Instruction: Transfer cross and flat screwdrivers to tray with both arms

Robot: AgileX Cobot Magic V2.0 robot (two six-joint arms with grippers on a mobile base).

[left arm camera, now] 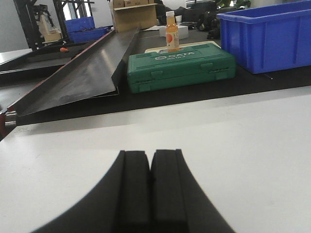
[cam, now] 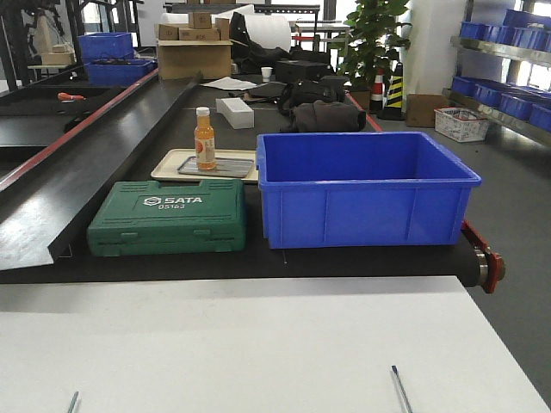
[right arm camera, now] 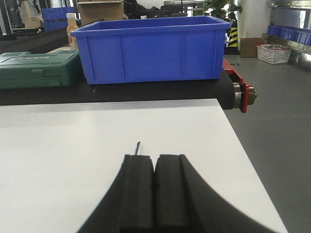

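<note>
Two thin grey screwdriver shafts lie on the white table at the bottom edge of the front view, one at the left [cam: 73, 402] and one at the right [cam: 400, 389]; their handles are out of view. In the right wrist view the right screwdriver's tip [right arm camera: 138, 147] pokes out just beyond my right gripper [right arm camera: 156, 157], which is shut with its pads together over the table. My left gripper [left arm camera: 150, 153] is shut too, with only bare white table ahead of it. The grey metal tray [cam: 231, 169] lies far back on a beige tray, with an orange bottle [cam: 204, 138] standing on it.
A green SATA tool case [cam: 168, 217] and a large blue bin [cam: 362, 185] stand on the black belt between the white table and the trays. A black sloping ramp [cam: 77, 163] runs along the left. The belt's red end roller [cam: 486, 262] sits at the right.
</note>
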